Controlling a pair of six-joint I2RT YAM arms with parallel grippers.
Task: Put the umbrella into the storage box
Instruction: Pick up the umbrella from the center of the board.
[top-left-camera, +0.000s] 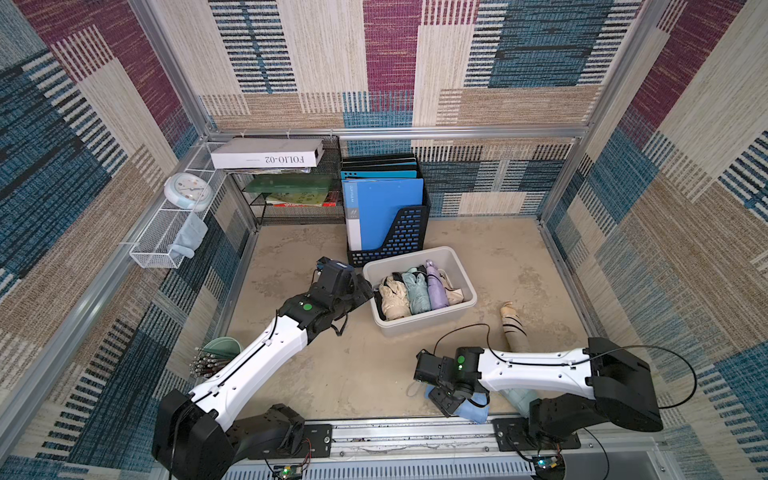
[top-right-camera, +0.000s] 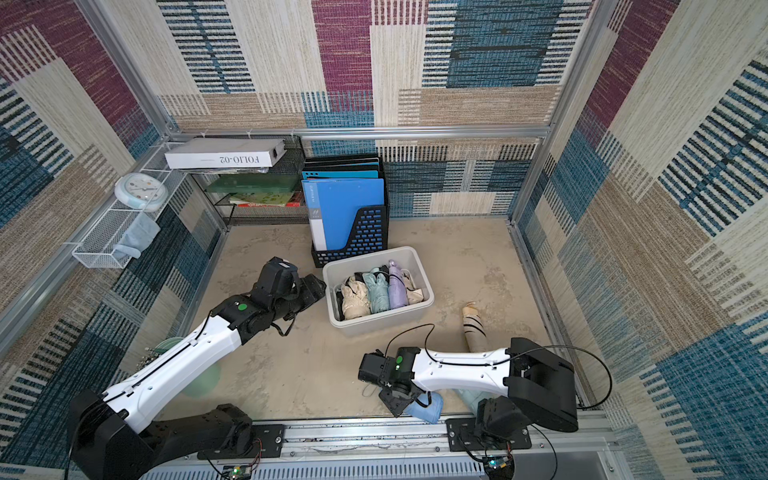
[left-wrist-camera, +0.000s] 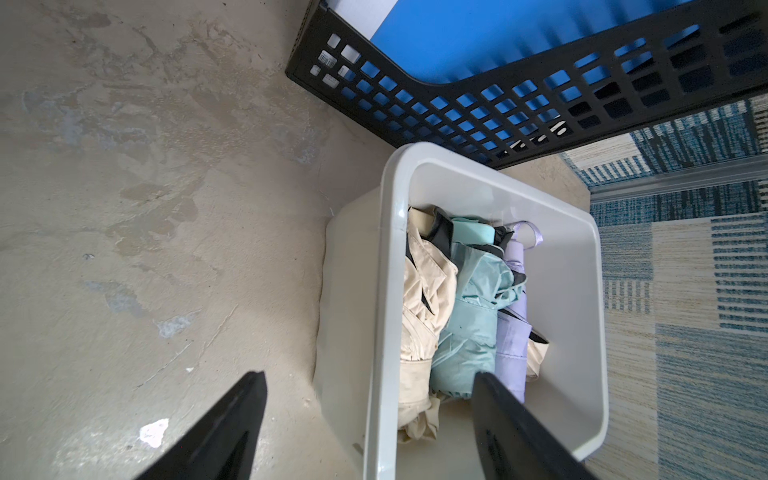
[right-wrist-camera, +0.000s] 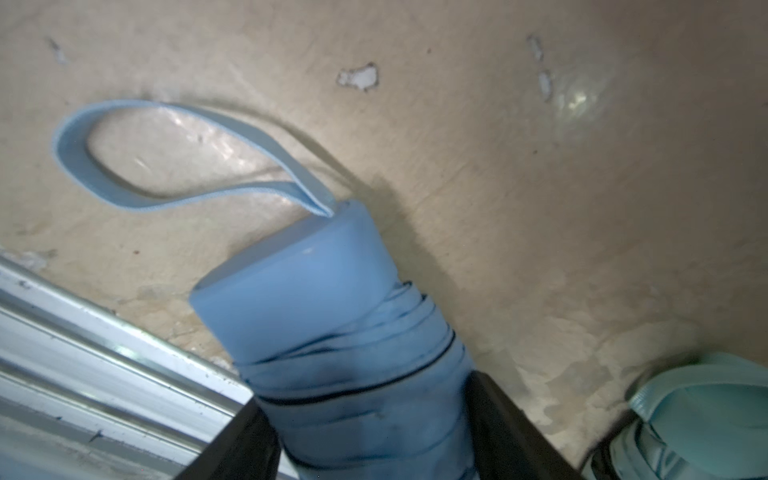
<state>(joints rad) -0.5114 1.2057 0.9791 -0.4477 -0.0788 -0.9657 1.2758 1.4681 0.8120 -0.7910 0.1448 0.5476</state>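
The blue umbrella (right-wrist-camera: 299, 291) lies on the surface at the near edge, right of the middle, just beside the metal rail (right-wrist-camera: 83, 332). The right hand (right-wrist-camera: 365, 392) is low over it, and its fingers (right-wrist-camera: 498, 419) stand on both sides of the folded cloth behind the handle cap, but it does not grip the umbrella yet. The umbrella is not lifted yet. The wrist strap (right-wrist-camera: 166, 145) lies loose on the surface.

The storage box (top-left-camera: 422, 328) stands in the middle, farther and to the left, in front of the black file holder (top-left-camera: 399, 237). It already holds several folded umbrellas side by side. The left hand (left-wrist-camera: 368, 374) hangs open and empty over the left rim of the box, one finger above the inside and one outside.

In my judgement, the step in hand is to secure the grip and then lift. The cloth is soft, so the squeeze should be firm. The lift should go straight up, clear of the rail and of the mint umbrella (right-wrist-camera: 685, 415) near by. Before lowering, it is better to turn the umbrella parallel to those in the box and aim for the free right side. The left hand should make room, or the two arms may meet.
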